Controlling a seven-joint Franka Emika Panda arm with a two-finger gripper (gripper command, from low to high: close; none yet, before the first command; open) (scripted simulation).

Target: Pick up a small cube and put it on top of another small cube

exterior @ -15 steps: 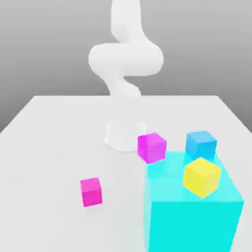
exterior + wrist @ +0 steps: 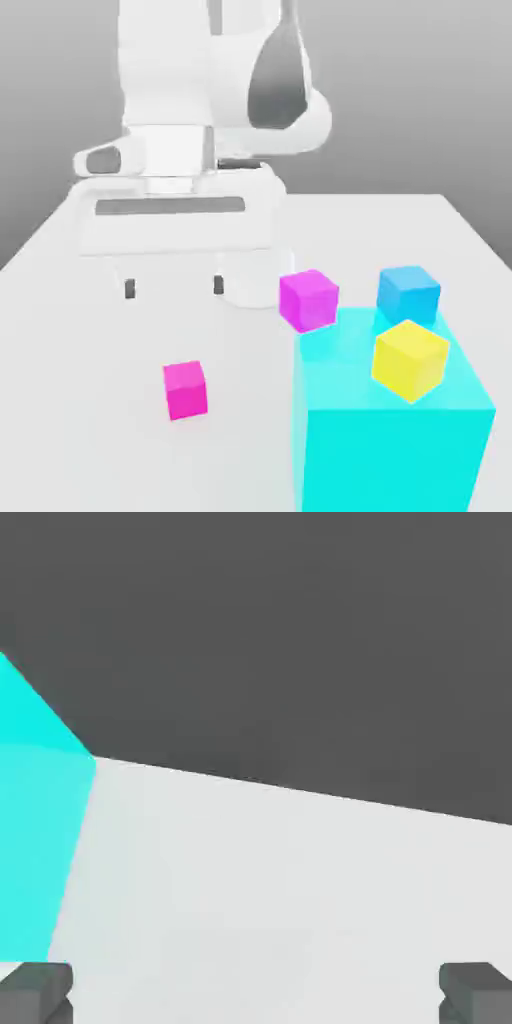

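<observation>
Small cube (image 2: 186,389) sits alone on table (image 2: 80,400), toward near edge. Big block (image 2: 390,420) at near edge, exterior view's right. Two cubes (image 2: 409,358) (image 2: 408,293) on block; another cube (image 2: 308,298) at its far corner.

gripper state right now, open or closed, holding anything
Gripper: open, jaws spread wide, holding nothing; it is above the table, apart from the small hot-pink cube.

The white arm (image 2: 215,90) hangs high above the table, wrist bent down; its end effector (image 2: 172,287) points downward, dark fingertips (image 2: 128,289) spread wide apart, holding nothing.
</observation>
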